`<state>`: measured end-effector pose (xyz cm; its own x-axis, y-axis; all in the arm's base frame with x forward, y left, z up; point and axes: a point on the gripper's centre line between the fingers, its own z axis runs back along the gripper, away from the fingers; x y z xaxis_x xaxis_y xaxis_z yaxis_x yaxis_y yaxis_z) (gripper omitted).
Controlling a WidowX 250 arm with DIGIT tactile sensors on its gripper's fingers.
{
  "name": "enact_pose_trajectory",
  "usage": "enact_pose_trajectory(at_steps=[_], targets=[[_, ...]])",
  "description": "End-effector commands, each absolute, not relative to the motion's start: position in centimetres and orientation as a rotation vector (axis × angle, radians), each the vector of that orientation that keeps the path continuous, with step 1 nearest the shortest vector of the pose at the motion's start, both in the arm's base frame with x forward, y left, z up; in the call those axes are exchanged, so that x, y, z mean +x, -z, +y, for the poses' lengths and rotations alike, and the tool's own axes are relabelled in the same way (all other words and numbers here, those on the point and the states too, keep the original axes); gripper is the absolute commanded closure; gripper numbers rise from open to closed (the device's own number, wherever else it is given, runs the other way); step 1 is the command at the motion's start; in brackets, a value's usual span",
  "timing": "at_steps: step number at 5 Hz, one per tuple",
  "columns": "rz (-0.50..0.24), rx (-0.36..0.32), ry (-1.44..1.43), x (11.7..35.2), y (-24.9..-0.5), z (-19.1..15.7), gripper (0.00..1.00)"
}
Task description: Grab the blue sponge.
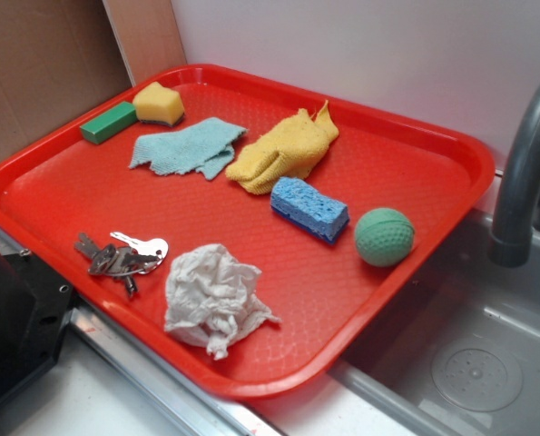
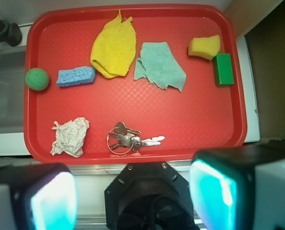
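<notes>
1. Beside a steel sink [image 1: 474,363] with a grey tap [image 1: 524,173], a red tray [image 2: 204,129] sits on the worktop; a pale wall and brown board stand behind it
2. On the tray lie the blue sponge [image 2: 75,76], a green ball [image 2: 37,79], a yellow cloth [image 2: 114,47], a teal cloth [image 2: 160,64], a yellow sponge [image 2: 204,47], a green block [image 2: 223,69], a bunch of keys [image 2: 128,139] and a crumpled paper towel [image 2: 70,137]
3. Blue sponge: lies flat near the tray's sink-side edge, just beside the ball, a narrow gap between them. One corner is close to the yellow cloth's edge; the exterior view suggests near contact, the wrist view a slight gap. Top and long sides are unobstructed
4. Tool [image 2: 132,191]: set wide open, empty, its two fingers [image 2: 214,191] at the bottom of the wrist view, off the tray's near edge and well apart from the sponge
5. Step in hand, by judgement: approach not yet begun; no grasp made
6. Next move calls for travel across the tray toward the ball side, alignment of the fingers across the sponge's short width, then descent clear of ball and cloth
</notes>
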<state>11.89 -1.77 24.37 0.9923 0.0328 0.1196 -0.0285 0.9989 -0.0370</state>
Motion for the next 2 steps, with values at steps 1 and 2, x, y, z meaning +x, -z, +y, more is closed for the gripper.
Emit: enact_pose_trajectory(at_steps=[1, 2], targets=[[-0.120, -0.035, -0.031, 11.9, -24.4, -1.8, 0.00], [-0.126, 0.036, 0.224, 14.2, -22.6, -3.0, 0.00]])
